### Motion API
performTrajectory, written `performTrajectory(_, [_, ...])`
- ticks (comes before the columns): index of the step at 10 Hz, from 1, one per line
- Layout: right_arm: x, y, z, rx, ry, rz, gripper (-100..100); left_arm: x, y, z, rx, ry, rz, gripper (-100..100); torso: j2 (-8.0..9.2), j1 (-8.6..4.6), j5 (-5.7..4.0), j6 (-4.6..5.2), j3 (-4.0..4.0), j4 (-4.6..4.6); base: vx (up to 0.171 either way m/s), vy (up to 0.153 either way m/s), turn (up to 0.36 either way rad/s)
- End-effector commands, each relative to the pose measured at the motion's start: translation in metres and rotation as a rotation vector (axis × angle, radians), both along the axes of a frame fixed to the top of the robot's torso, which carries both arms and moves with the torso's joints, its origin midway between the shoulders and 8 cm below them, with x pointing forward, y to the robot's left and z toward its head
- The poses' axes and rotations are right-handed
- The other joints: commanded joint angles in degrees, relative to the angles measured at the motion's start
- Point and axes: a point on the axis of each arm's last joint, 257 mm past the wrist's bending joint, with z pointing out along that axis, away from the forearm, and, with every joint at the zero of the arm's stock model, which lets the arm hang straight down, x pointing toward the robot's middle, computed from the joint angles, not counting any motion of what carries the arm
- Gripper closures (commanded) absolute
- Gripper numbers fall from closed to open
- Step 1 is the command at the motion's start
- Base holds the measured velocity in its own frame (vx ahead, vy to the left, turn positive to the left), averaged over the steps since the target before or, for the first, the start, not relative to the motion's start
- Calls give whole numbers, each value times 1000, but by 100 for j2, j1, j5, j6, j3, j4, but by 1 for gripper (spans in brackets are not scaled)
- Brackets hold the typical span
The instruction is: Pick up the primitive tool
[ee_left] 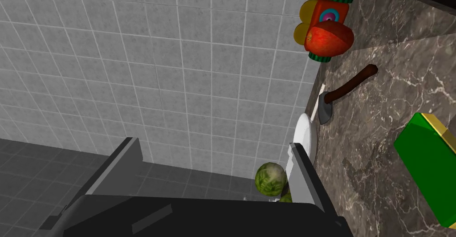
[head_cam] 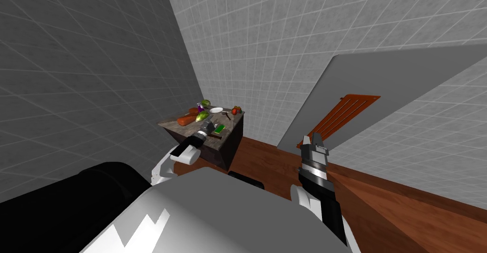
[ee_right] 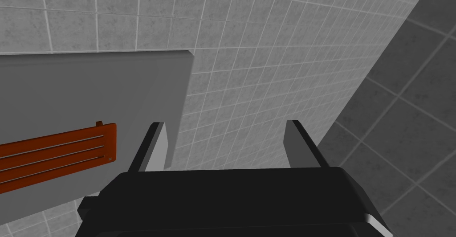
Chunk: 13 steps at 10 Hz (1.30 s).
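Note:
The primitive tool (ee_left: 347,89) is a small axe with a brown curved handle and a grey stone head. It lies flat on the dark marbled countertop (ee_left: 401,91), near the wall. In the head view the tool (head_cam: 228,115) is on the counter's far right part. My left gripper (ee_left: 213,167) hangs over the counter's near part, open, with nothing between its fingers, and the tool is ahead of it and to one side. The head view has the left gripper (head_cam: 209,127) above the counter (head_cam: 223,141). My right gripper (head_cam: 317,138) is raised off to the right, open and holding nothing.
A green box (ee_left: 427,167), a white plate (ee_left: 305,136), a green cabbage (ee_left: 270,178) and a red and orange item (ee_left: 325,29) share the counter. An orange vegetable (head_cam: 186,120) lies at its left. Tiled walls close the corner. A grey panel with an orange slatted piece (head_cam: 342,114) stands at the right.

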Motion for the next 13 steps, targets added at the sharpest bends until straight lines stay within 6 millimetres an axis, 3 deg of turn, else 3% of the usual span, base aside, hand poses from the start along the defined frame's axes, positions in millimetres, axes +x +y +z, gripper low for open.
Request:
performTrajectory(1, [0, 0, 0, 0, 0, 0, 0, 1, 5, -10, -8, 48, 2, -100, 0, 0, 0, 0, 0, 0, 25, -3, -32])
performTrajectory(13, [0, 0, 0, 0, 0, 0, 0, -10, 32, -85, -41, 382, 37, -100, 1, 1, 1, 0, 0, 0, 19, 1, -16])
